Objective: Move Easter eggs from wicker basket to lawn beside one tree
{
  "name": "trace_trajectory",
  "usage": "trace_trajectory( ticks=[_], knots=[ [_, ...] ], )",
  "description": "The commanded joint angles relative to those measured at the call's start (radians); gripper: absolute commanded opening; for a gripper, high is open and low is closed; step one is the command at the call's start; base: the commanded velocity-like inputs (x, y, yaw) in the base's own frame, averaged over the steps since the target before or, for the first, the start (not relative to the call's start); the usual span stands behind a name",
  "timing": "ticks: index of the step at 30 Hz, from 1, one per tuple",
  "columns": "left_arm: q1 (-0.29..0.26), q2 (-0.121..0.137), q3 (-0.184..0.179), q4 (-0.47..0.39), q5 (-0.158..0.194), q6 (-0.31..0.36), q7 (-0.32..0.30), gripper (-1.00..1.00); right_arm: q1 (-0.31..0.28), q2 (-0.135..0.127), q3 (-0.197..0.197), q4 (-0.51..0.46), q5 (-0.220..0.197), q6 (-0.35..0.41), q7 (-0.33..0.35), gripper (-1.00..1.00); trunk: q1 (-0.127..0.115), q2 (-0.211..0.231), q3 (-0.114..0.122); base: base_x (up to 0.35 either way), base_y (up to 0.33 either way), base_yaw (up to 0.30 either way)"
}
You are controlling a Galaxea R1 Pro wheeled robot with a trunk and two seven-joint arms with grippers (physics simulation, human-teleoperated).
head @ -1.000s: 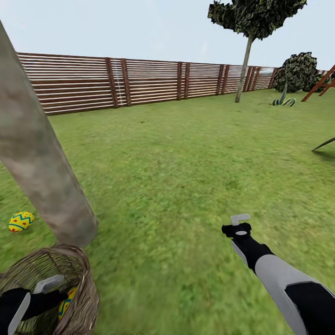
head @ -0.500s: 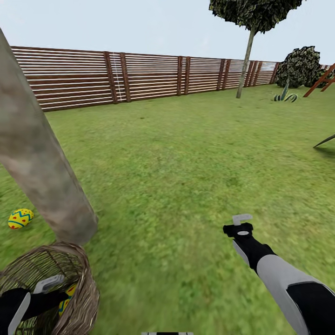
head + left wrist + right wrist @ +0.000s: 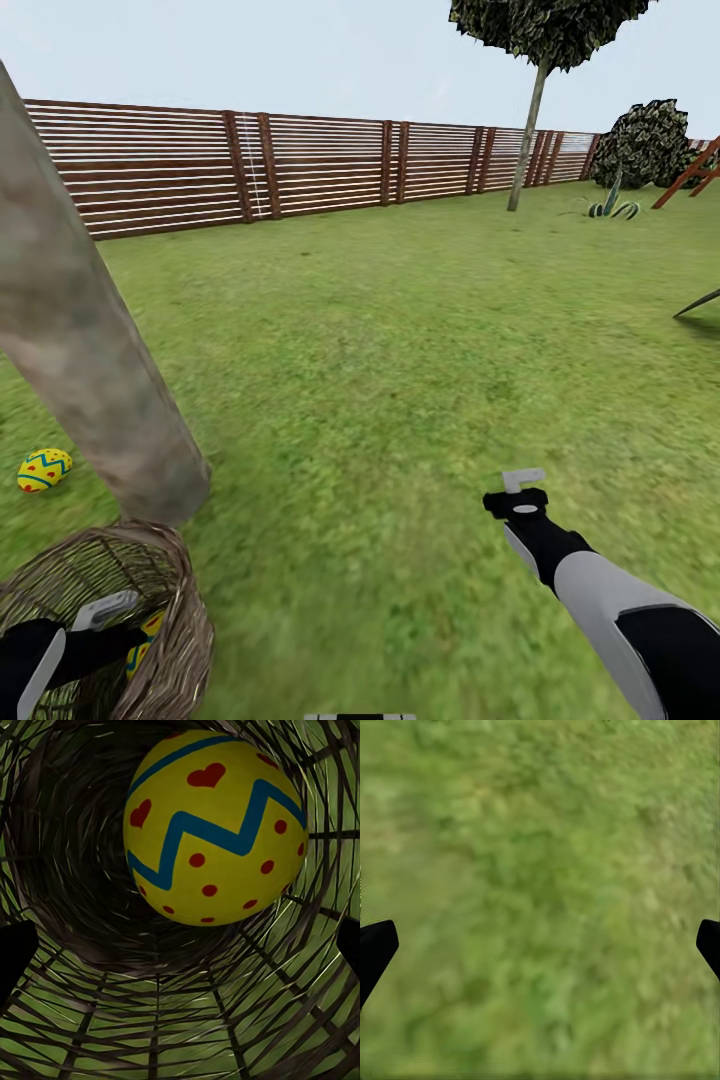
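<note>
The wicker basket (image 3: pixel 170 640) stands on the lawn (image 3: pixel 400 380) at the foot of the thick grey-brown tree (image 3: pixel 90 390). My left gripper (image 3: pixel 118 622) reaches down into it. In the left wrist view the left gripper (image 3: pixel 180 945) is open, its dark fingertips (image 3: pixel 15 956) at the picture's edges, and one yellow Easter egg (image 3: pixel 217 825) with red hearts and a blue zigzag lies ahead on the basket's woven wall (image 3: pixel 112 1020). That egg (image 3: pixel 147 640) shows through the basket's open top. Another Easter egg (image 3: pixel 44 469) lies on the grass beside the trunk. My right gripper (image 3: pixel 522 488) hovers open over bare grass.
A brown slatted fence (image 3: pixel 300 165) bounds the garden at the back. A thin-trunked tree (image 3: pixel 530 120), a dark shrub (image 3: pixel 650 145) and a small spiky plant (image 3: pixel 612 208) stand far right. Open grass spreads between the trunk and the fence.
The camera tilted slightly, so the whole scene shifted. My right gripper has drifted a little lower and to the right. The left gripper stays in the basket.
</note>
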Motion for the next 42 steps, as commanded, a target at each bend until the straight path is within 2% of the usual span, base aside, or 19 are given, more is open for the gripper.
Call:
trace_trajectory(
  ticks=[1, 15, 42],
  knots=[
    [0.0, 0.0, 0.002, -0.001, 0.008, 0.007, 0.001, 1.0, 0.0, -0.001, 0.007, -0.003, 0.001, 0.007, -0.005, 1.0, 0.0, -0.001, -0.005, 0.0, 0.0, 0.0],
    [0.0, 0.0, 0.002, -0.002, 0.008, 0.007, 0.001, 1.0, 0.0, 0.007, 0.009, -0.006, 0.007, 0.007, -0.006, 1.0, 0.007, -0.004, -0.059, 0.0, 0.0, 0.0],
    [0.0, -0.015, 0.005, -0.004, 0.008, 0.005, 0.001, 1.0, 0.001, 0.01, 0.01, -0.006, 0.009, 0.007, -0.006, 1.0, 0.007, -0.004, -0.059, 0.06, 0.0, 0.0]
  ],
)
